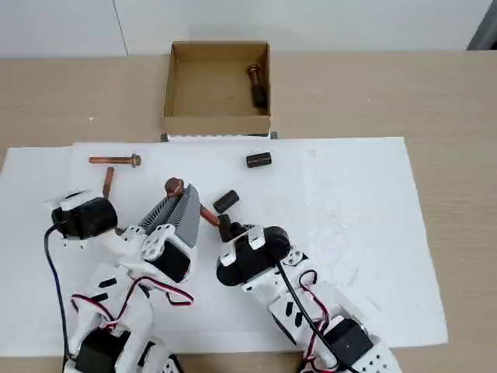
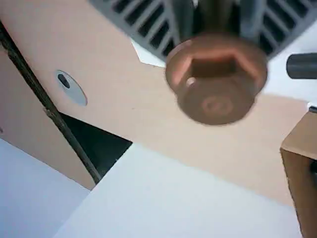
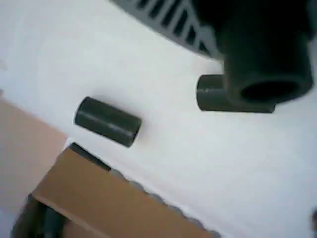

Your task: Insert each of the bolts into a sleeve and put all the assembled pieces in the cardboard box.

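One copper-coloured, hex-headed bolt is clamped between the grey fingers of the left pincer. Its shank slants toward the black sleeve, which the right pincer has closed on over the white sheet. A second sleeve lies just beside them. The cardboard box on the bench holds one assembled piece.

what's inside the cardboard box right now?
One copper bolt seated in a dark sleeve lies against the right-hand wall, in the high view, of the brown cardboard box. The rest of the floor looks bare; the bolt's shank is hidden inside the sleeve.
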### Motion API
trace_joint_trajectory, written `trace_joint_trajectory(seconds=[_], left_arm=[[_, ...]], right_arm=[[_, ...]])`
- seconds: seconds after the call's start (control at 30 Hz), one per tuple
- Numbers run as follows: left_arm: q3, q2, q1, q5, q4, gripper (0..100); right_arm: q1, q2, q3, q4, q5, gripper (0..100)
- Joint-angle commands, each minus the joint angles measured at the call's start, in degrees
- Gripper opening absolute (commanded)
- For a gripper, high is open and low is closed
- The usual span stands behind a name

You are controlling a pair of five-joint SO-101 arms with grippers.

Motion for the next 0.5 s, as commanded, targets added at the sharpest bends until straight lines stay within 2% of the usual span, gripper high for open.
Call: trace_joint_trajectory(seconds=[0.0,0.47], left_arm=[[-0.31,-0.62,0.26,0.26,-1.49,1],[2.15,-0.62,0.26,0.18,-1.58,1]], right_arm=[[-0.48,-0.4,-0.35,-4.0,1.23,0.3],[-2.33,-0.4,-0.26,-4.7,2.46,0.3]])
